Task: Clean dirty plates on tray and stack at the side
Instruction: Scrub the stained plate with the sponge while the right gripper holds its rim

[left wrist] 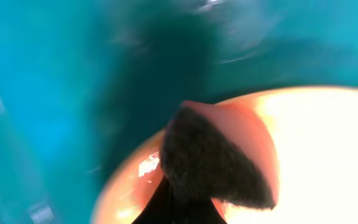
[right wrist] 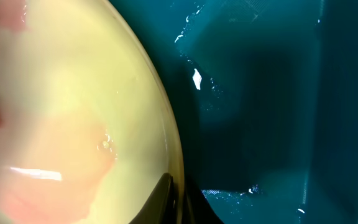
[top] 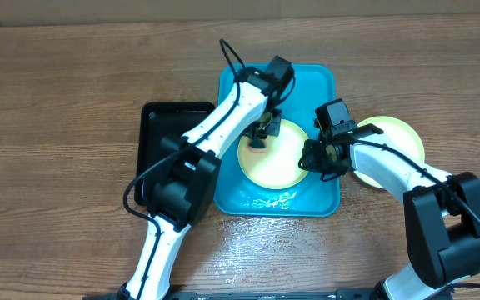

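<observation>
The turquoise tray lies mid-table. One plate sits in it, pale yellow-green with a red-orange smear at its far-left rim. My left gripper is shut on a dark scrub pad, which presses on the smeared part of that plate. My right gripper is shut on the plate's right rim; in the right wrist view its fingers pinch the rim of the plate. Another plate lies on the table right of the tray, partly under my right arm. I see no third plate.
A smaller black tray lies against the turquoise tray's left side. Water glistens on the turquoise tray's front part. Both arms cross over the tray.
</observation>
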Controlling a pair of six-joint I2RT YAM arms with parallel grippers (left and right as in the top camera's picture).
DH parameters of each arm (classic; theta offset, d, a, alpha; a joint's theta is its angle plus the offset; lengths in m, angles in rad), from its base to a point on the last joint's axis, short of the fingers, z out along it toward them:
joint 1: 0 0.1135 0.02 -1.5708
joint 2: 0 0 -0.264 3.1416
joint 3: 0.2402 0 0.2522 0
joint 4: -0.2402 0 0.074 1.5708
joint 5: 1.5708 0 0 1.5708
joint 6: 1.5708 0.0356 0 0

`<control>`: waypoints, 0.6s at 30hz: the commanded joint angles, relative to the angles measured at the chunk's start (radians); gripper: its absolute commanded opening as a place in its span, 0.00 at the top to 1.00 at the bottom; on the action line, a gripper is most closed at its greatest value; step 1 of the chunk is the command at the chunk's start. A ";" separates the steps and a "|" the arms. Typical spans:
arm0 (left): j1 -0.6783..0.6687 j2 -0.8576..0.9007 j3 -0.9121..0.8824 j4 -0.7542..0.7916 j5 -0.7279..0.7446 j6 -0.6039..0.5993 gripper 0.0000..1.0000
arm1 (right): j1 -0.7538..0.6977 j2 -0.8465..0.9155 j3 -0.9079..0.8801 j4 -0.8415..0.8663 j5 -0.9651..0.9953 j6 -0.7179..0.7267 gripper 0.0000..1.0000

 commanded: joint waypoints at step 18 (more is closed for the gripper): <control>0.029 0.014 -0.061 -0.143 0.047 -0.056 0.96 | -0.004 0.033 -0.021 -0.026 0.081 -0.013 0.95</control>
